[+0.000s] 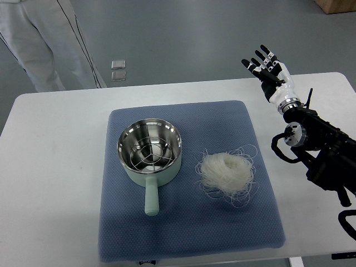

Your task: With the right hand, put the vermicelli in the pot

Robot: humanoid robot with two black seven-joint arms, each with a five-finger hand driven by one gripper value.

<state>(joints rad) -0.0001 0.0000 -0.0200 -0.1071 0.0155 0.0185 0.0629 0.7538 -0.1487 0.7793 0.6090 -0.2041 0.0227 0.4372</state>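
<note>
Top view, logged left to right. A person's legs stood beyond the far-left edge of the white desk. Two small square objects lay on the floor behind the desk. A blue mat covered the desk's middle. On its left half sat the pot, pale green outside, steel inside, a wire rack within, handle pointing toward the robot. Just right of the pot, not touching it, lay the vermicelli, a loose white nest with stray strands. The right hand hovered over the far-right desk edge, well apart from the vermicelli, fingers spread and holding nothing. Left arm not seen.

Judged step: approach; nothing grasped yet. Next move calls for bringing the hand down onto the nest, closing around its bulk, since loose strands may slip or trail.

No readable brand, label or writing.
</note>
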